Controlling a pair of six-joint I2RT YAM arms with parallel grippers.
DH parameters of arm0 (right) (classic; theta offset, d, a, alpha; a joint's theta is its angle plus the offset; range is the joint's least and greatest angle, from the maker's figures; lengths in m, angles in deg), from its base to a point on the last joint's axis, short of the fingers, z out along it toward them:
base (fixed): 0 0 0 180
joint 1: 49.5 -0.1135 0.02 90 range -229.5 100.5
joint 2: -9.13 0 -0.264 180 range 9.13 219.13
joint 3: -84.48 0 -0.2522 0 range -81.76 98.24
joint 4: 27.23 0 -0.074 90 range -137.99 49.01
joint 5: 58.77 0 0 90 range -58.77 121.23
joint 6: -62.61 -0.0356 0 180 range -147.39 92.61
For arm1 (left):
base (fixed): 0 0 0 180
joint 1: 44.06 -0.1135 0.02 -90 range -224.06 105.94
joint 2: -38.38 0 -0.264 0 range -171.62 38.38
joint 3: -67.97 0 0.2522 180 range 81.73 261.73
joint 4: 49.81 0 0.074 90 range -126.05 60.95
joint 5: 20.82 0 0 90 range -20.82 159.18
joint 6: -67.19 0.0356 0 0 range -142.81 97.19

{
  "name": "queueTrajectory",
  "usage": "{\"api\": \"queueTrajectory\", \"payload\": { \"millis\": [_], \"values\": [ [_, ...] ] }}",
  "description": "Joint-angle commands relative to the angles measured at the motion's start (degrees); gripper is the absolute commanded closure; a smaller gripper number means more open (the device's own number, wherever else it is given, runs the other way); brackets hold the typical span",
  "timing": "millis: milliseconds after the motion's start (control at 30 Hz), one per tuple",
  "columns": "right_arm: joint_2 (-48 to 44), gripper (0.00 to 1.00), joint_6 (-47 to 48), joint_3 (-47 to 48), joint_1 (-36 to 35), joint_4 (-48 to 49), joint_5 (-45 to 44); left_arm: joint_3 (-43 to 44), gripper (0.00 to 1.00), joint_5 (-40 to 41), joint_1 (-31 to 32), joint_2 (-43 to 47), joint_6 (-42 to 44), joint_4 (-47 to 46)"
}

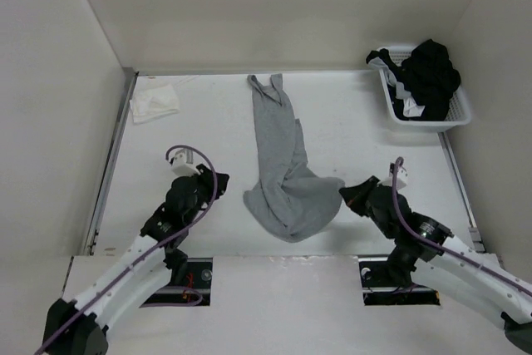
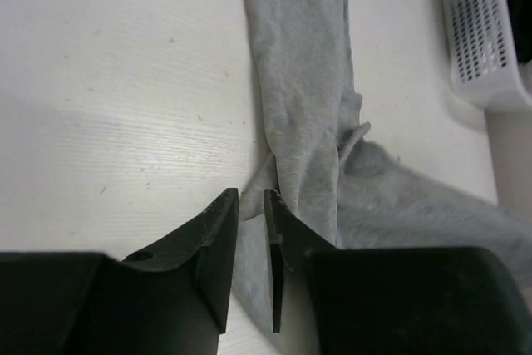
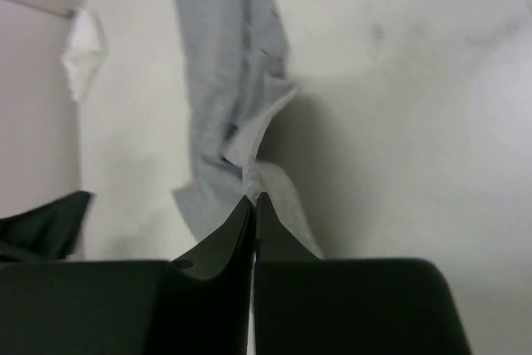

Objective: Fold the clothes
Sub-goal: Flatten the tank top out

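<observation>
Since the grey top [image 1: 274, 139] is laid as a narrow, twisted strip down the middle of the overhead frame, with its straps toward the top and its hem bunched in a loose heap at lower centre, it needs to be spread flat before a clean fold can be made. A corner of the hem at the right side of the heap is pinched by the right gripper [image 3: 252, 201]. In the right wrist view its jaws are seen clamped together, with a small peak of fabric drawn up at their tips.

The left gripper [image 2: 252, 204] is set near the opposite edge of the heap. Its jaws are narrowed to a slit clear of the cloth, and no fabric is held between them yet.

A hold there is best confirmed before anything is lifted, since thin knit is easily lost from a shallow bite. Once both corners are secured, the hem should be drawn apart sideways and kept low over the table [image 1: 208, 114], so that the twist is pulled out rather than tightened.

Well apart from the work, a small white cloth [image 1: 154, 104] is seen at upper left and a white basket [image 1: 432, 122] of dark clothes [image 1: 428, 76] at upper right; neither needs to be touched.
</observation>
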Motion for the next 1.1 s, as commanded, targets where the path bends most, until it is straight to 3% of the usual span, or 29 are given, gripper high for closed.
{"api": "queueTrajectory", "payload": {
  "millis": [0, 67, 333, 600, 700, 767, 800, 900, 1067],
  "values": [
    [-0.37, 1.00, -11.17, -5.34, -2.72, -12.30, -3.21, -4.54, 0.68, 6.19, -1.13, 9.71, -4.68, 11.75],
    [1.30, 1.00, -11.09, -5.00, -2.72, -12.04, -3.47, -3.41, 0.61, 5.67, -0.43, 7.98, -4.52, 10.27],
    [7.55, 1.00, -1.87, -2.97, -2.64, 0.68, -2.34, 7.83, 0.55, 5.57, 13.27, -20.92, 2.51, -0.99],
    [11.06, 0.99, 0.60, -4.47, -1.76, 8.78, 1.71, 12.32, 0.48, 5.58, 14.42, -32.71, 2.86, -3.80],
    [10.80, 0.99, 0.86, -4.73, -1.76, 9.58, 1.71, 13.82, 0.59, 5.23, 14.34, -36.76, 4.01, -3.01],
    [10.54, 0.99, 2.09, -4.56, -1.06, 10.19, 2.06, 14.18, 0.74, 5.23, 14.25, -37.82, 4.19, -2.92],
    [10.54, 0.99, 3.14, -4.12, -0.27, 11.06, 2.32, 14.70, 0.89, 5.31, 13.64, -38.26, 3.93, -2.92],
    [12.64, 0.99, 8.74, -0.54, 3.58, 13.96, 4.16, 19.51, 0.98, 5.23, 10.66, -37.30, 4.18, -3.97],
    [11.52, 0.99, 15.36, 7.12, 7.82, 14.77, 5.75, 31.21, 0.99, 4.34, 5.65, -29.33, 6.20, -4.50]
  ]
}}
